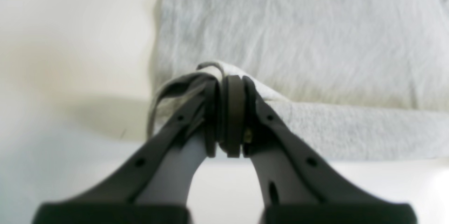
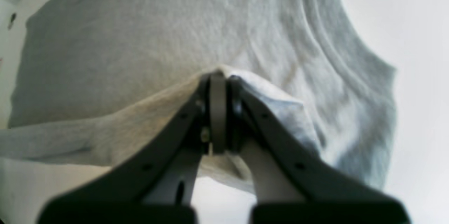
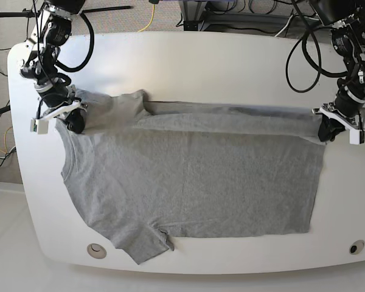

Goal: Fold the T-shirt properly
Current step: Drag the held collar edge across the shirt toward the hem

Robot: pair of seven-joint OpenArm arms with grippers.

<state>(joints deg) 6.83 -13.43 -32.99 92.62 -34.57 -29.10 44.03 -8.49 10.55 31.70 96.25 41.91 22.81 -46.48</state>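
The white counter (image 3: 188, 58) is carrying the T-shirt (image 3: 194, 182), which is lying spread out across most of it, and everything else here is best placed against that shirt. Its neck end is pointing toward the base view's left and its hem toward the right, with one short sleeve (image 3: 143, 243) lying flat at the near lower-left corner. Along the shirt's far long edge a narrow band of cloth (image 3: 231, 118) is already lying turned over onto the body, which looks like the first lengthwise fold being made. The two arms are holding that far edge at its opposite ends, probably so the strip stays taut and straight as it is laid over. At the shirt's far shoulder corner the right end effector (image 2: 217, 76) is clamping shut on a bunched fold of the T-shirt, the cloth rising to a peak between its jaws. At the shirt's far hem corner the left end effector (image 1: 228, 80) is likewise pinching closed on the T-shirt, with a loop of hem edge curling out beside its fingers (image 1: 234, 112).
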